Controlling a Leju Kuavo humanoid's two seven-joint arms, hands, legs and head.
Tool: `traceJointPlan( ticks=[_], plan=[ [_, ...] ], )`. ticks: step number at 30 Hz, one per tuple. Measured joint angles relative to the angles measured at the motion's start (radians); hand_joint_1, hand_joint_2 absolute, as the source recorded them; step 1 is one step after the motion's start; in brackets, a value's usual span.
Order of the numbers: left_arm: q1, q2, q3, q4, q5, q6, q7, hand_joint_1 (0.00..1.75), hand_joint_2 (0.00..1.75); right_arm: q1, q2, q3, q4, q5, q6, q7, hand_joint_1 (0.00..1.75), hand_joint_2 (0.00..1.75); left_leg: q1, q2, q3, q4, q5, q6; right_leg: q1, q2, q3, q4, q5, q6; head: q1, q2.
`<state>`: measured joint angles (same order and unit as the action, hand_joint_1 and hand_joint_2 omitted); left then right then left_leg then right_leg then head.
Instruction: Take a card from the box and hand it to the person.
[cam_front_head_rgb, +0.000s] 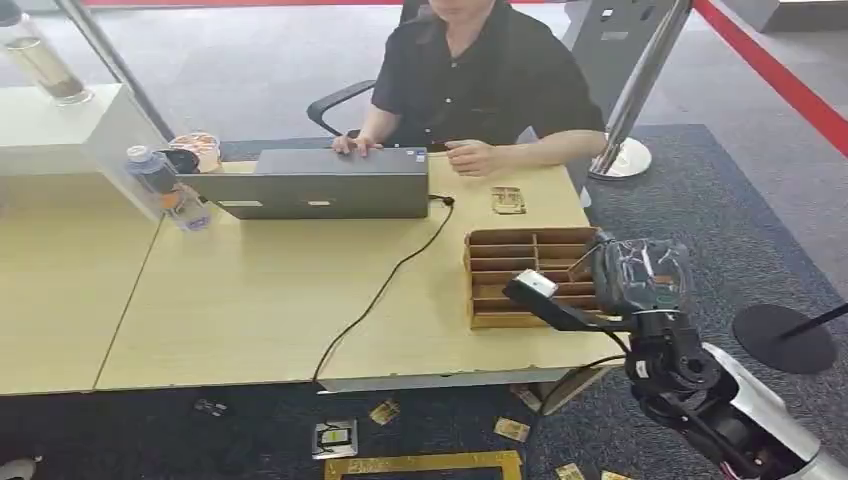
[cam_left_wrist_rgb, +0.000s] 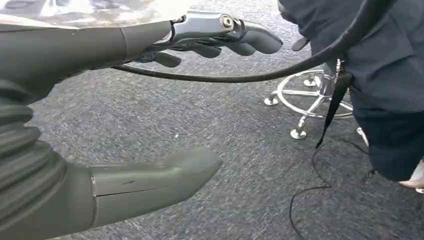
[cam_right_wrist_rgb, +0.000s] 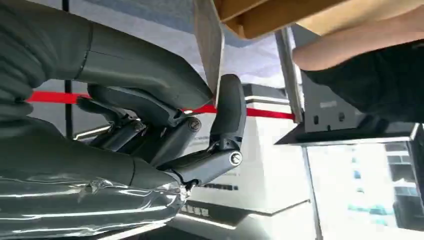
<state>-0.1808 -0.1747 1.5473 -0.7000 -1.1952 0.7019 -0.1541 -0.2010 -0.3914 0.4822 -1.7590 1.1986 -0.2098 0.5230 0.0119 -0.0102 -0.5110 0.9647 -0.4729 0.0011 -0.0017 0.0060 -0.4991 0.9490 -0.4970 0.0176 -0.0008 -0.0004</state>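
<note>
Mostly table (cam_front_head_rgb: 250, 300): pale wood-grain top, flat, two slabs with a seam on the left; front edge runs straight, bare stretch left of the box. Grey carpet floor (cam_front_head_rgb: 760, 230), coarse weave, red stripe at far right. Person (cam_front_head_rgb: 480, 80) in a black short-sleeve shirt sits behind the table, both hands at the far edge. Grey laptop (cam_front_head_rgb: 320, 182), matte lid, stands near the far edge; a black cable (cam_front_head_rgb: 385, 285) trails from it over the front edge. Box (cam_front_head_rgb: 530, 275): brown, rectangular, split by thin dividers into slots, sits at the table's right end close to the front corner. Right robot hand (cam_front_head_rgb: 575, 305), dark with a clear plastic wrap over the wrist, hangs at the box's right end, pinching a thin pale card (cam_right_wrist_rgb: 210, 45) between thumb and fingers (cam_right_wrist_rgb: 229, 107); card stands on edge in the wrist view. Left robot hand (cam_left_wrist_rgb: 165, 100) hangs over the carpet, thumb and fingers apart, holding nothing; a black cord crosses between them. Clear bottle (cam_front_head_rgb: 165, 190) with a blue cap left of the laptop. Small cards (cam_front_head_rgb: 512, 430) scattered on the floor below the table. No readable writing.
</note>
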Motion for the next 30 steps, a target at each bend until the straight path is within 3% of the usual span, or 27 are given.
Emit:
traceJointPlan(
  ticks=[5,10,16,23,27,28,29,30],
  plan=[
    [0.0,-0.002,0.0,0.0,-0.006,0.0,-0.004,0.0,1.75,-0.002,0.011,0.002,-0.019,-0.011,-0.049,-0.048,1.75,1.75,0.0,0.0,0.0,0.0,0.0,0.0,0.0,0.0,0.0,0.0,0.0,0.0,0.0,0.0],
    [-0.002,-0.006,0.0,0.001,-0.004,0.0,-0.036,0.0,1.75,-0.042,0.048,0.008,0.032,-0.023,-0.201,-0.117,1.75,1.75,0.0,0.0,0.0,0.0,0.0,0.0,0.0,0.0,0.0,0.0,0.0,0.0,-0.001,0.0],
    [-0.003,-0.008,0.0,0.003,-0.018,0.0,-0.057,0.0,1.75,-0.111,0.087,0.015,0.149,-0.034,-0.322,-0.166,1.75,1.75,0.0,0.0,0.0,0.0,0.0,0.0,0.0,0.0,0.0,0.0,0.0,0.0,-0.001,0.0],
    [-0.004,-0.004,0.0,0.02,-0.022,0.0,-0.101,0.0,1.75,-0.203,0.127,0.024,0.341,-0.031,-0.393,-0.19,1.75,1.75,0.0,0.0,-0.001,0.0,0.0,0.0,0.0,0.0,0.0,0.0,0.0,0.0,0.0,0.0],
    [-0.004,-0.004,0.0,0.026,-0.021,0.0,-0.096,0.0,1.75,-0.238,0.146,0.033,0.435,-0.018,-0.414,-0.193,1.75,1.75,0.0,-0.001,-0.001,0.0,0.0,0.0,0.0,-0.001,0.0,0.0,0.0,0.0,0.0,0.0],
    [-0.005,-0.004,0.0,0.026,-0.023,0.0,-0.084,0.0,1.75,-0.246,0.152,0.035,0.456,-0.014,-0.415,-0.194,1.13,1.75,0.0,-0.001,-0.001,0.0,0.0,0.0,0.0,-0.001,0.0,0.0,0.0,0.0,0.0,0.0],
    [-0.004,-0.004,0.0,0.026,-0.024,0.0,-0.074,0.0,1.75,-0.253,0.158,0.038,0.479,-0.012,-0.417,-0.194,1.13,1.75,0.0,-0.001,-0.001,0.0,0.0,0.0,0.0,-0.001,0.0,0.0,0.0,0.0,0.0,0.0],
    [-0.004,-0.004,0.0,0.026,-0.024,0.0,-0.065,0.0,1.75,-0.26,0.161,0.04,0.498,-0.011,-0.418,-0.192,0.0,1.75,0.0,-0.001,-0.001,0.0,0.0,0.0,0.0,-0.001,0.0,0.0,0.0,0.0,0.0,0.0]
  ],
)
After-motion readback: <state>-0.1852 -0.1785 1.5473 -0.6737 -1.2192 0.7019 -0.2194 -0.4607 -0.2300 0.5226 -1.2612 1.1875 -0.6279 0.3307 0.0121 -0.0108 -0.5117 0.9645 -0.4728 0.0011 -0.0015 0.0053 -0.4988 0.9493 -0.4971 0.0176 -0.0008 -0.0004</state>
